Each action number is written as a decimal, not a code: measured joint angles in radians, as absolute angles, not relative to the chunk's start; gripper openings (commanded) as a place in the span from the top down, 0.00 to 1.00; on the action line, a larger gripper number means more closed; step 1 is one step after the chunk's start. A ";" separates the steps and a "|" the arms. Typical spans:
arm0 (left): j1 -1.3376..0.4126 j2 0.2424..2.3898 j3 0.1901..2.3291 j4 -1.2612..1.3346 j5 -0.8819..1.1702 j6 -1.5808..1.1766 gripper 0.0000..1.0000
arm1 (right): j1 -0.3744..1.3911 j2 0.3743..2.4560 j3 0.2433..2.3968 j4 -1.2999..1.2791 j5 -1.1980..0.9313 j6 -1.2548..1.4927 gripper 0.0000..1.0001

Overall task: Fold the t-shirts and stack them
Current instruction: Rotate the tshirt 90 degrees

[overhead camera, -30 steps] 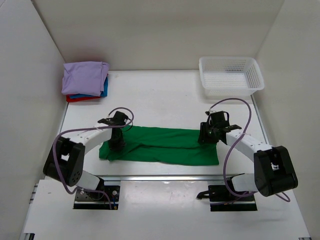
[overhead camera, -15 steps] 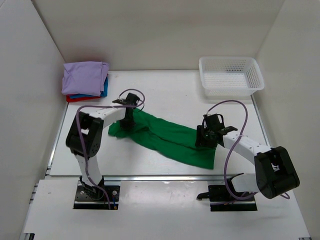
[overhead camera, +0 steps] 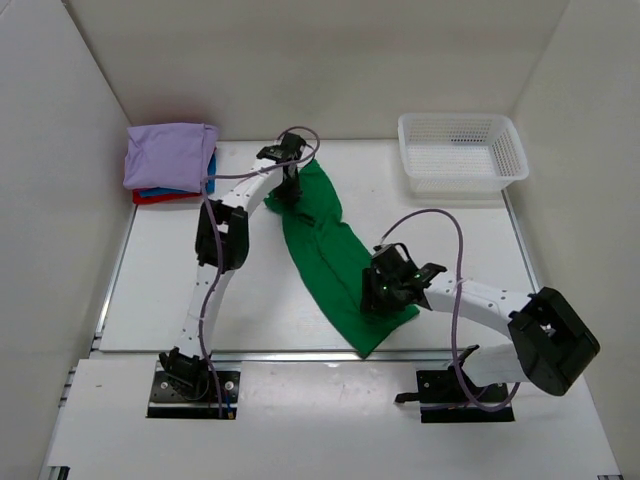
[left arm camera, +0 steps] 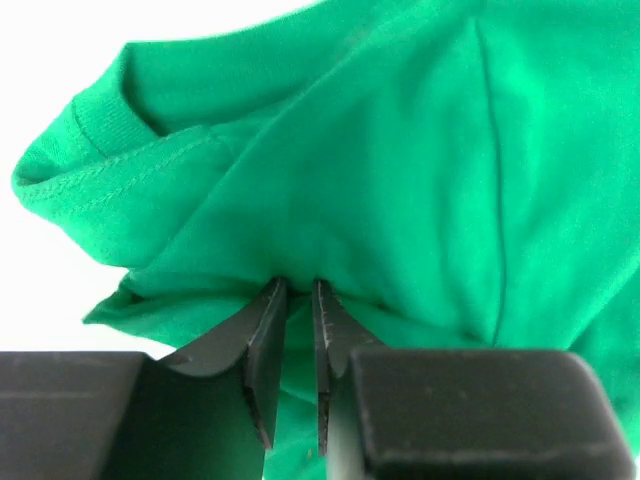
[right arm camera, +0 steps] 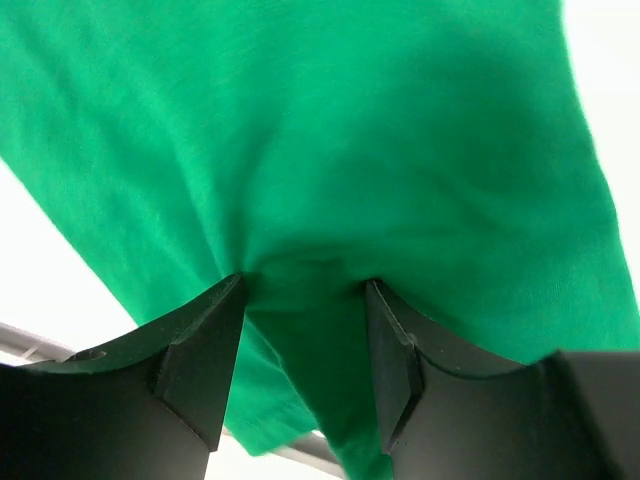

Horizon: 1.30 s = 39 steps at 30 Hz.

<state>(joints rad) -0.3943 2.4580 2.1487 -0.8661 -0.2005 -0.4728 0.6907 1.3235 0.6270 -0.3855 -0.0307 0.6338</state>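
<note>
The bright green t-shirt point(overhead camera: 325, 250) lies stretched in a long diagonal band, from the far middle of the table down toward the near edge. My left gripper point(overhead camera: 290, 190) is at its far end; in the left wrist view the narrow jaws point(left arm camera: 295, 285) pinch a fold of the green t-shirt point(left arm camera: 400, 150). My right gripper point(overhead camera: 385, 290) sits on the near end, its jaws point(right arm camera: 305, 285) set wider around a thick bunch of the green t-shirt point(right arm camera: 350, 130). A lavender t-shirt point(overhead camera: 170, 155) tops a folded stack over a blue t-shirt point(overhead camera: 208, 175) and a red t-shirt point(overhead camera: 150, 197).
A white mesh basket point(overhead camera: 460, 150) stands at the far right corner. The folded stack sits in the far left corner against the wall. A metal rail point(overhead camera: 300, 354) runs along the table's near edge, just under the green shirt's lower tip.
The green shirt has swung from lying across the table to a steep diagonal. My left gripper carried its end far back and to the right; my right gripper moved left and nearer with the other end.
</note>
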 measured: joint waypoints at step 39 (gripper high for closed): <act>-0.162 2.700 2.777 -0.859 0.261 -0.498 0.64 | 1.057 1.544 0.818 -0.250 -0.014 0.610 0.32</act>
